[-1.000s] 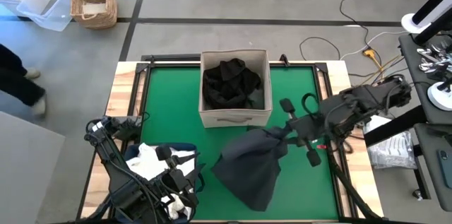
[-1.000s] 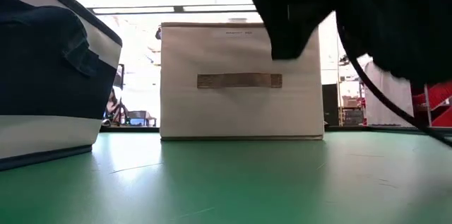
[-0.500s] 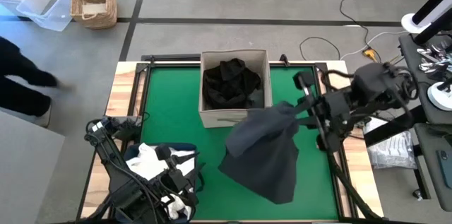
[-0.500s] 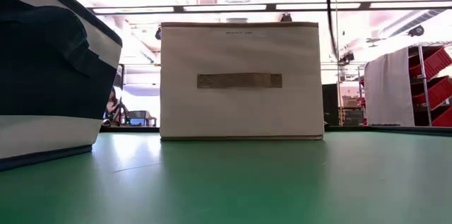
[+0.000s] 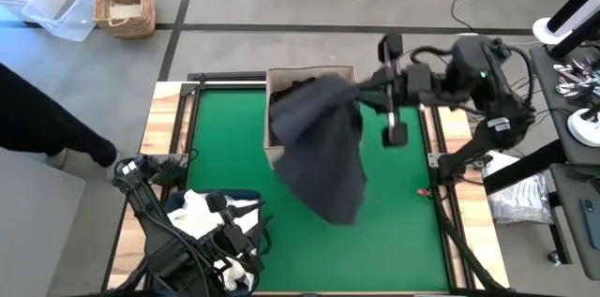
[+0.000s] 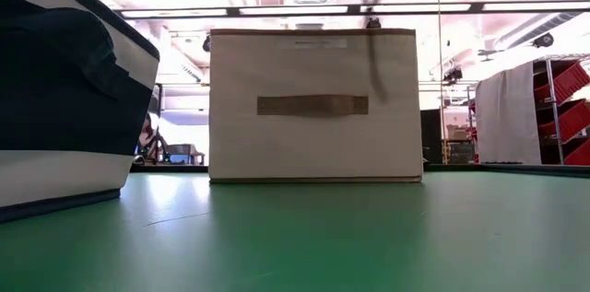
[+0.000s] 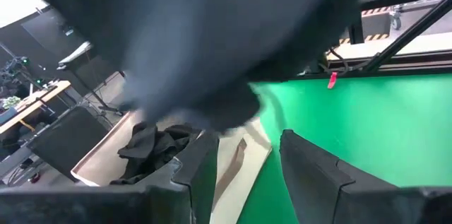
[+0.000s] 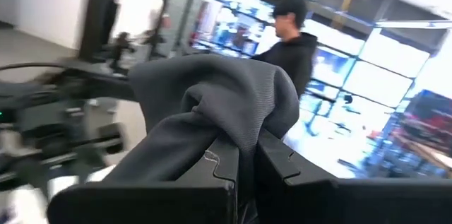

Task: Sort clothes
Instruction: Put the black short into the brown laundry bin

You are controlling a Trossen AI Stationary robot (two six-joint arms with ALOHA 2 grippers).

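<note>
The left gripper (image 5: 234,241) is held up at the counter's (image 5: 403,231) near edge over white clothes (image 5: 192,211); whether its fingers are apart I cannot tell. Farther off, the right gripper (image 5: 361,91) has its fingers pinched on a grey garment (image 5: 319,147), which hangs over the beige box (image 5: 281,77) holding black clothes (image 7: 152,150).

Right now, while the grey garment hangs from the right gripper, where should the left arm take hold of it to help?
Probably the loose lower corner of the grey garment: it hangs free over the green mat, in front of the beige box. Come from below, on the side away from the box. The bunched top is already taken by the right gripper, jaws shut on it.
</note>
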